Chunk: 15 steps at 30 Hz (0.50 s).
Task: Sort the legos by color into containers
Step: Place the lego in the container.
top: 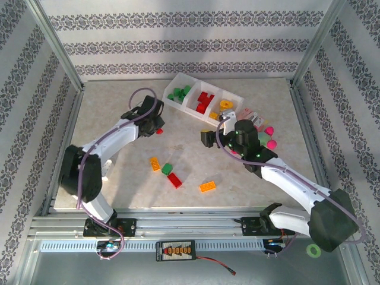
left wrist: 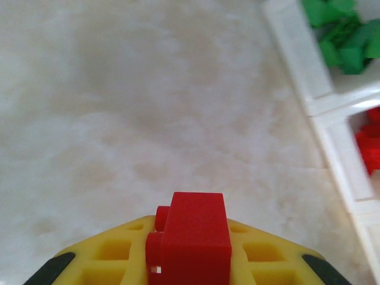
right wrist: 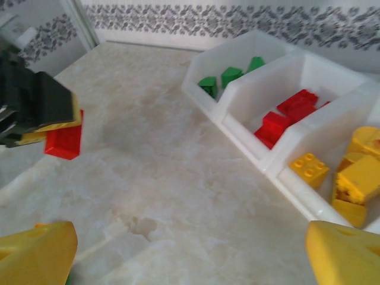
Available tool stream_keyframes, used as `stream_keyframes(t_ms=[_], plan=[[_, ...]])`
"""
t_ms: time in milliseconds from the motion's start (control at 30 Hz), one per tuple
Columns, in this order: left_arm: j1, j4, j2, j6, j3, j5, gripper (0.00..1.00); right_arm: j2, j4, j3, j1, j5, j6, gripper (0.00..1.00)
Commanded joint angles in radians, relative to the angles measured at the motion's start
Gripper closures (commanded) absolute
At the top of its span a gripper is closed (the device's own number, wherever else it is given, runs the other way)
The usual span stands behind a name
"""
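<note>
Left of the tray (right wrist: 323, 74), the left gripper (left wrist: 190, 258) clamps a red brick (left wrist: 197, 225), studs sideways, long axis unclear. The right gripper (right wrist: 190, 252) gapes wide.

You are looking at a robot lab test cell: 2 machines, the left arm (top: 110, 145) and the right arm (top: 291, 181), bolted to a metal rail (top: 190, 222) at a marble-look tabletop (top: 190, 163), boxed in by aluminium posts (top: 56, 44) and wallpaper-patterned panels (top: 190, 44), a loose cable (top: 214, 265) in front.

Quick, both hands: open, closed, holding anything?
Left hand: closed on a red lego.
Right hand: open, holding nothing.
</note>
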Motion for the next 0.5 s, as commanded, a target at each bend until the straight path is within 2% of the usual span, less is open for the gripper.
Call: stream_keyframes(t_ms=[0, 267, 467], plan=[[-0.047, 0.043, 0.12, 0.085, 0.154, 0.025, 0.88, -0.054, -0.005, -0.033, -0.028, 0.045, 0.036, 0.02], [-0.134, 0.015, 0.451, 0.148, 0.565, 0.01, 0.89, -0.141, -0.056, -0.084, -0.073, 0.095, 0.062, 0.02], [-0.148, -0.044, 0.657, 0.188, 0.854, -0.003, 0.89, -0.161, -0.078, -0.09, -0.089, 0.099, 0.073, 0.02]])
